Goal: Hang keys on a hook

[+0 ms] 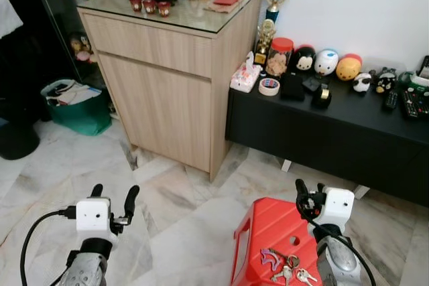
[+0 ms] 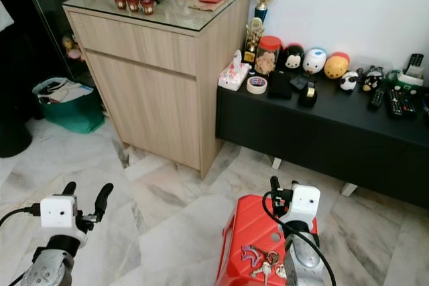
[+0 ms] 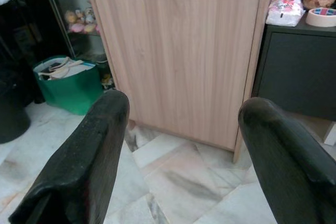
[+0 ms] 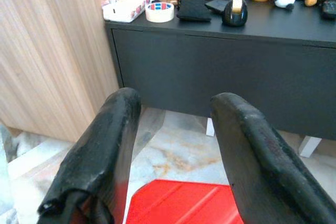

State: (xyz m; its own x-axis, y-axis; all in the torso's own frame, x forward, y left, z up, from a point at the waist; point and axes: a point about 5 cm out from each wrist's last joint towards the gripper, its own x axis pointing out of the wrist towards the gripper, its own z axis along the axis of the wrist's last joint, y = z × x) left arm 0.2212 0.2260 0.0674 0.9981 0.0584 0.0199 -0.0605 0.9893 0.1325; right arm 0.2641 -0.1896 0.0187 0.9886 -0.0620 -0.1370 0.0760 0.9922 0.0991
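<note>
From the left eye view I had the keys [image 1: 287, 269] lying on the red stool [image 1: 265, 232], just beside my right claw [image 1: 307, 192], which stood empty above the stool's far edge. My left claw [image 1: 114, 195] hung over bare marble floor [image 1: 174, 199], fingers spread and holding nothing. I judged the pick-up not yet begun; the next move called for drawing the right claw back and down onto the bunch.

The right eye view gave the same layout, and I could find no hook on the wooden cabinet [image 2: 161, 65] or the wall.

In the left wrist view the parted fingers [image 3: 84, 156] faced the cabinet front, with a green bag [image 3: 71, 82] off to one side and open floor between.

In the right wrist view the fingers [image 4: 105, 150] were apart, pointing at the black worktop [image 4: 220, 40] and its crowded front edge; the stool top sat just beneath.
</note>
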